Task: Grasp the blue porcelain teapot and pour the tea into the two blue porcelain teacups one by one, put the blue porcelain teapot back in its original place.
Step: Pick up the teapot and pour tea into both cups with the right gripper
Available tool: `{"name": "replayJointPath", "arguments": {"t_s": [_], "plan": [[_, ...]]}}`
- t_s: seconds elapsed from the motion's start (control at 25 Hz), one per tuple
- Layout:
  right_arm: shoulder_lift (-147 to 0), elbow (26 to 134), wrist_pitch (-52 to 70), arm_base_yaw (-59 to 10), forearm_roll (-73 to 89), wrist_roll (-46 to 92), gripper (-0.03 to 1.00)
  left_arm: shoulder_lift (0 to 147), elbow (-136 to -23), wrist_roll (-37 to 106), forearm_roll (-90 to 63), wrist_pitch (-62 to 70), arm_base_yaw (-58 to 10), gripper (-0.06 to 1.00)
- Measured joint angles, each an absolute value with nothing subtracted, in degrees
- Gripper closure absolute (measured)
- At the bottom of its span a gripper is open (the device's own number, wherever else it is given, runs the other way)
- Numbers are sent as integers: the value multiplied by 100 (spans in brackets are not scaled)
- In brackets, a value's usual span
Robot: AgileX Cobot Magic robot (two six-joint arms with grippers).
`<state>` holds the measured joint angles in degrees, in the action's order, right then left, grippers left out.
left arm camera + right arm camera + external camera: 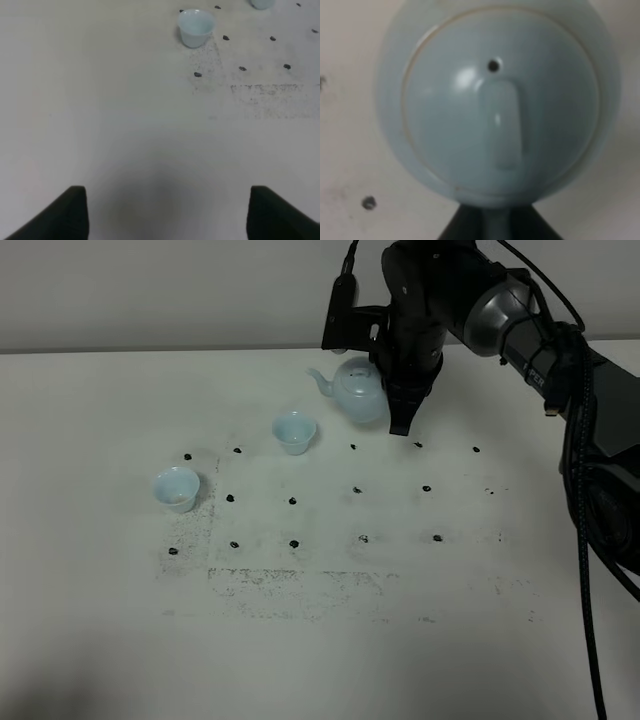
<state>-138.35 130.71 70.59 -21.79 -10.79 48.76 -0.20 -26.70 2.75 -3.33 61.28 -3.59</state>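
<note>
Your left gripper (167, 195) hangs spread wide over the table (100, 640). Left teacup (176, 488) and right teacup (294, 432) stand apart. Farther right, at the table's far side, your right gripper (402, 405) clamps the handle of the upright teapot (358, 390), whose spout-to-handle axis runs crosswise, spout pointing left.

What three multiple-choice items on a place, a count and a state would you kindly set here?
1. Relative to both teacups, the teapot is: A left; B farther back and right; C between them.
2. Teacups out: A one; B two; C three.
3. The right hand is: A open over a cup; B out of view; C shut on the teapot's handle.
Key: B, the high view shows it; B, two show; C, it pinches the handle in its wrist view.
</note>
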Motion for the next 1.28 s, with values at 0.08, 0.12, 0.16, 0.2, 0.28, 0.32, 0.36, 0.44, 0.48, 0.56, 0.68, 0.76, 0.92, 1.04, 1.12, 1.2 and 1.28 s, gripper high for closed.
{"name": "replayJointPath", "arguments": {"t_s": [0.08, 0.12, 0.16, 0.2, 0.28, 0.32, 0.36, 0.44, 0.48, 0.56, 0.68, 0.76, 0.92, 1.04, 1.12, 1.2, 1.28], "plan": [[-13842, 13071, 7066, -2244, -1224, 4882, 88, -20, -2670, 275, -333, 6128, -359, 28], [-13842, 13071, 7070, -2278, -1290, 4882, 88, -20, -2670, 275, -333, 6128, -359, 28], [-13842, 13071, 7070, -2311, -1353, 4886, 88, -20, -2670, 275, -333, 6128, -359, 28], [-13842, 13071, 7070, -2342, -1419, 4888, 88, -20, -2670, 275, -333, 6128, -359, 28], [-13842, 13071, 7070, -2388, -1500, 4893, 88, -20, -2670, 275, -333, 6128, -359, 28], [-13843, 13071, 7070, -2428, -1539, 4893, 88, -20, -2670, 275, -333, 6128, -359, 28], [-13843, 13071, 7070, -2450, -1561, 4893, 88, -20, -2670, 275, -333, 6128, -359, 28], [-13848, 13071, 7070, -2502, -1573, 4893, 88, -20, -2670, 275, -333, 6128, -359, 28], [-13855, 13071, 7070, -2533, -1603, 4893, 88, -20, -2670, 275, -333, 6128, -359, 28], [-13886, 13071, 7064, -2570, -1629, 4893, 88, -20, -2670, 275, -333, 6128, -359, 28], [-13923, 13071, 7064, -2606, -1732, 4893, 88, -20, -2670, 275, -333, 6128, -359, 28], [-13942, 13071, 7064, -2613, -1746, 4893, 88, -20, -2670, 275, -333, 6128, -359, 28], [-13942, 13071, 7064, -2649, -1913, 4893, 88, -20, -2670, 275, -333, 6128, -359, 28], [-13952, 13071, 7064, -2665, -1999, 4893, 88, -20, -2670, 281, -333, 6128, -359, 28], [-13959, 13071, 7064, -2670, -2014, 4893, 88, -20, -2670, 281, -333, 6128, -359, 28], [-13960, 13071, 7064, -2690, -2065, 4893, 88, -20, -2670, 281, -333, 6128, -359, 28], [-13960, 13071, 7064, -2722, -2148, 4893, 88, -20, -2670, 281, -333, 6128, -359, 28]]}}
